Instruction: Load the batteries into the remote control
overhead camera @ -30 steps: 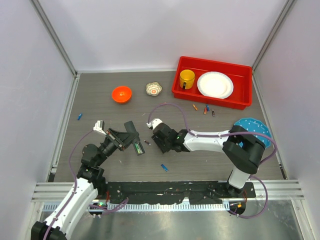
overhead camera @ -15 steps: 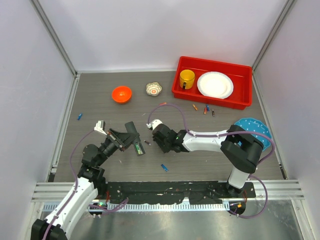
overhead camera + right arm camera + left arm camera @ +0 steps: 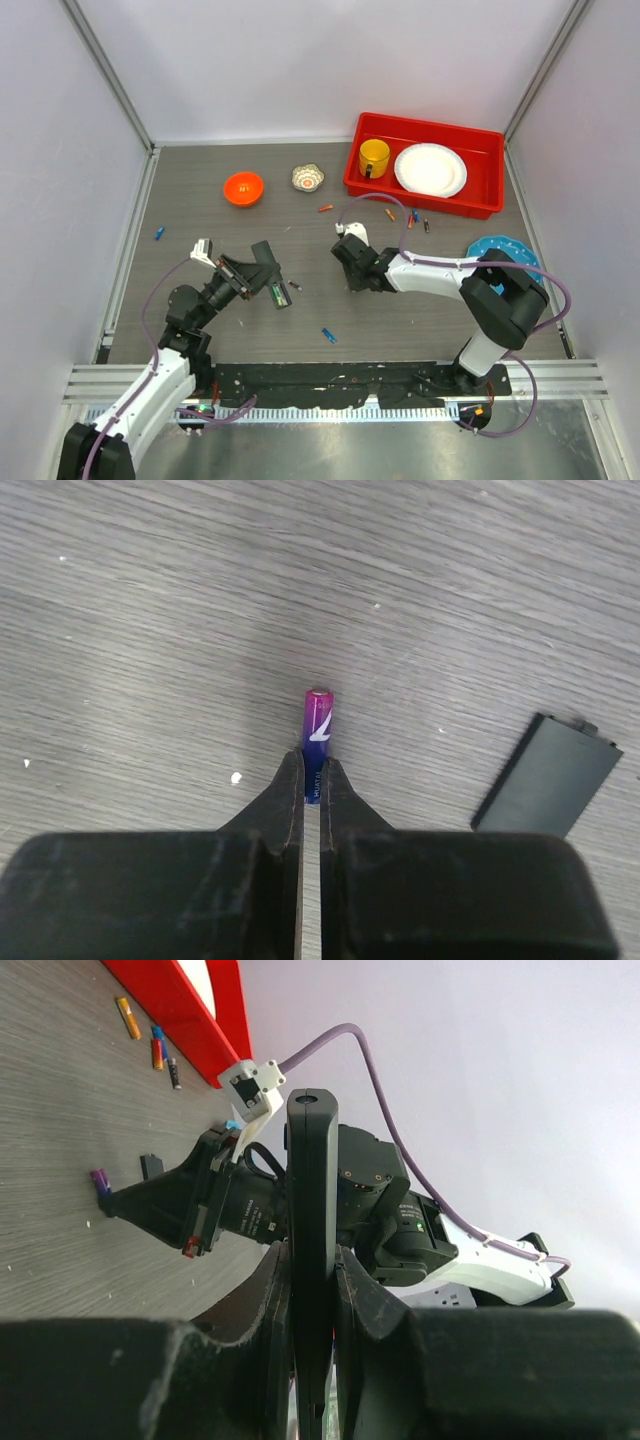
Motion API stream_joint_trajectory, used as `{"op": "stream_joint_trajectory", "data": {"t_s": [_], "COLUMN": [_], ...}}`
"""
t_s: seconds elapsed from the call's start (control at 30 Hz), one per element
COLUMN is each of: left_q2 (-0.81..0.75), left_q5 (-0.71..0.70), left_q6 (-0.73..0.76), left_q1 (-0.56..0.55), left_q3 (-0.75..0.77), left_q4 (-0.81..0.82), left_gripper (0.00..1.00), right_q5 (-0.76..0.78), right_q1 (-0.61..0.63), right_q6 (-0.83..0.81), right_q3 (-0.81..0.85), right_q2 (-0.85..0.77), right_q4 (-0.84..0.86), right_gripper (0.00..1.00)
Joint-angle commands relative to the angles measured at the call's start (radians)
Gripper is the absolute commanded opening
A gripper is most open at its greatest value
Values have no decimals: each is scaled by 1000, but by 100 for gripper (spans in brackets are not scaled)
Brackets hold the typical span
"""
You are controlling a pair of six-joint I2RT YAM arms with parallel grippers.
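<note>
Top external view: a grey bench (image 3: 430,325), walled on three sides, is reached over by both arms from its near edge. A red bin (image 3: 482,165) is set at the far right. A white plate (image 3: 430,169) lies in it, with a yellow mug (image 3: 375,157) to the plate's left. A blue disc (image 3: 497,247) lies near the right edge and is partly hidden by the right arm. An orange bowl (image 3: 243,188) and a small bowl (image 3: 308,178) are placed left of the bin, near each other but apart.

Left wrist view: the left end effector (image 3: 312,1260) is clamped on the remote (image 3: 312,1160). The remote is seen edge-on between the fingers and is held above the bench, left of centre.

Right wrist view: the right end effector (image 3: 311,772) is closed on a purple battery (image 3: 317,715). One end is pinched and the other projects beyond the fingertips. Whether this battery touches the bench cannot be told. A black cover (image 3: 548,775) is laid flat on the bench near the battery, beneath the right end effector.

Loose batteries are scattered on the bench. A cluster (image 3: 412,218) lies just in front of the bin, and an orange one (image 3: 325,208) lies near the small bowl. One blue battery (image 3: 159,233) lies by the left edge and another (image 3: 328,335) towards the near edge.
</note>
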Motion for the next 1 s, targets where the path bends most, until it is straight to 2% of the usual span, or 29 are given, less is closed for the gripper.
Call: {"op": "stream_joint_trajectory", "data": {"t_s": [0.0, 0.13, 0.27, 0.37, 0.5, 0.73, 0.9, 0.97], "left_q2": [63, 102, 118, 122, 120, 123, 138, 152], "left_q5": [-6, -3, 8, 11, 11, 14, 12, 14], "left_q6": [14, 19, 35, 43, 46, 49, 52, 51], "left_q1": [4, 4, 4, 4, 4, 4, 4, 4], "left_q3": [-2, 12, 35, 41, 39, 39, 42, 45], "left_q4": [165, 189, 180, 166, 162, 159, 168, 176], "left_gripper": [0, 0, 0, 0, 0, 0, 0, 0], "right_q5": [62, 67, 70, 83, 91, 74, 67, 57], "right_q1": [4, 4, 3, 4, 6, 4, 4, 4], "right_q6": [77, 92, 96, 93, 89, 85, 79, 79], "right_q3": [1, 0, 8, 21, 29, 31, 28, 28], "right_q2": [-18, 5, 12, 17, 22, 28, 31, 35], "right_q4": [-85, -94, -100, -114, -134, -151, -152, -151], "right_gripper": [1, 2, 20, 26, 30, 31, 22, 13]}}
